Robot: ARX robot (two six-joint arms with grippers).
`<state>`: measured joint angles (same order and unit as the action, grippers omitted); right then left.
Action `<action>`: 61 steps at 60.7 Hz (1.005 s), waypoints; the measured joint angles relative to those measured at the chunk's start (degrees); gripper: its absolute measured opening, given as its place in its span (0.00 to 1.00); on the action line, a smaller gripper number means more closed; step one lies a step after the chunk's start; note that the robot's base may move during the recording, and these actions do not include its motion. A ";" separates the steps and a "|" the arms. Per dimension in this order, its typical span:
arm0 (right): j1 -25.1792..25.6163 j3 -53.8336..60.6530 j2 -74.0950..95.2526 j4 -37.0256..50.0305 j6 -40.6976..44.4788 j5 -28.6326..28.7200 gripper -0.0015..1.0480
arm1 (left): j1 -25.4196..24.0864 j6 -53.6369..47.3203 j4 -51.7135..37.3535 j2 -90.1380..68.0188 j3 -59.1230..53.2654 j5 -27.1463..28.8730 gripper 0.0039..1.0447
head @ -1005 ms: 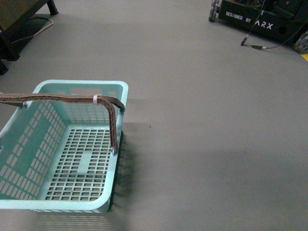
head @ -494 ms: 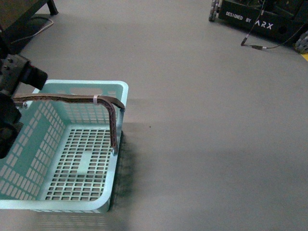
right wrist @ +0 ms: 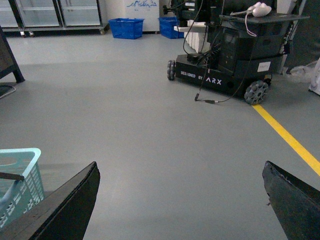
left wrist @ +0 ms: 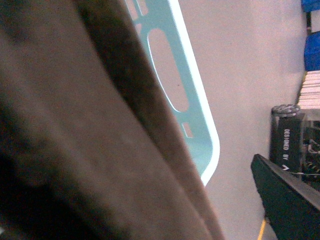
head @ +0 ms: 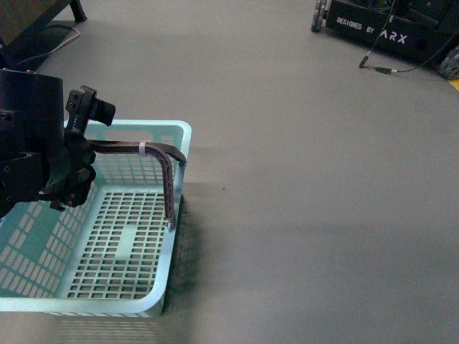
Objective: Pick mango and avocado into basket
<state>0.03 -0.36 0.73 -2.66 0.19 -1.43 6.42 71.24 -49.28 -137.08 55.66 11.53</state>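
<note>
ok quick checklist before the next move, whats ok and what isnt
1. Basket upright on the floor, nothing in it: ok.
2. Mango in sight: not ok, none in any view.
3. Avocado in sight: not ok, none in any view.
4. Left arm clear of the basket handle: not ok; the handle, a brown blur, fills most of the left wrist view.
5. Right gripper open and holding nothing: ok.

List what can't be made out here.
- Mango, avocado: in no view.
- Left arm fingers: hidden by its own body in the front view; open or shut unclear.
- Basket left side: covered by that arm, cut by the edge.
- Left wrist view: blurred handle fills it.
</note>
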 joint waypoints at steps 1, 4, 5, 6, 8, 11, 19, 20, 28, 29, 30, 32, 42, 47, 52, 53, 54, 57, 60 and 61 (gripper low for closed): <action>0.00 0.00 0.00 0.00 0.00 0.00 0.93 | -0.04 0.57 -0.37 -0.22 0.26 -0.04 0.81; 0.00 0.00 0.00 0.00 0.00 0.00 0.93 | -0.17 2.40 -2.29 -0.74 1.11 0.26 0.69; 0.00 0.00 0.00 0.00 0.00 0.00 0.93 | -0.26 2.86 -2.89 -0.83 1.36 0.26 0.65; 0.00 0.00 0.00 0.00 0.00 0.00 0.93 | -0.33 3.19 -3.48 -0.85 1.60 0.26 0.62; 0.00 0.00 0.00 0.00 0.00 0.00 0.93 | -0.52 4.02 -4.63 -0.85 1.90 0.24 0.56; 0.00 0.00 0.00 0.00 0.00 0.02 0.93 | -0.83 5.27 -5.27 -0.79 2.45 0.24 0.47; 0.00 0.00 0.00 0.00 0.00 0.00 0.93 | -1.40 7.78 -5.16 -0.42 2.75 0.04 0.25; 0.00 0.00 0.00 0.00 0.00 0.00 0.93 | -1.49 8.07 -5.09 -0.26 2.69 0.00 0.23; 0.00 0.00 0.00 0.00 0.00 0.00 0.93 | -2.32 10.75 -0.92 5.09 1.03 -1.03 0.06; 0.00 0.00 0.00 0.00 0.00 0.00 0.93 | -2.36 10.54 -0.42 5.73 0.81 -0.98 0.06; 0.00 0.00 0.00 0.00 0.00 0.02 0.93 | -2.62 9.38 0.90 7.39 0.22 -0.61 0.06; 0.00 0.00 0.00 0.00 0.00 0.02 0.93 | -3.21 9.09 3.23 10.14 -0.61 -0.55 0.06; 0.00 0.00 0.00 0.00 0.00 0.02 0.93 | -5.20 9.79 13.92 23.87 -4.83 -1.18 0.05; 0.00 0.00 0.00 0.00 0.00 0.00 0.93 | -5.60 9.92 17.73 30.71 -7.23 -0.74 0.05; 0.00 0.00 0.00 0.00 0.00 0.00 0.93 | -6.10 10.84 23.12 37.94 -9.03 -0.81 0.05; 0.00 0.00 0.02 0.00 0.00 0.00 0.93 | -6.16 11.06 23.85 38.84 -9.18 -0.85 0.05; 0.00 0.00 0.00 0.00 0.00 0.00 0.93 | -6.32 11.58 25.33 40.50 -9.44 -0.90 0.05; 0.00 0.00 0.00 0.00 0.00 0.00 0.93 | -6.54 12.55 28.26 43.67 -9.86 -1.05 0.05; 0.00 0.00 0.00 0.00 0.00 0.00 0.93 | -6.71 13.79 31.06 46.60 -10.01 -1.14 0.05; 0.00 0.00 0.00 0.00 0.00 0.00 0.93 | -6.78 14.45 32.35 47.98 -10.01 -1.20 0.05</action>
<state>0.03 -0.36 0.73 -2.66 0.19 -1.43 -0.36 85.69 -16.93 -89.10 45.65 10.33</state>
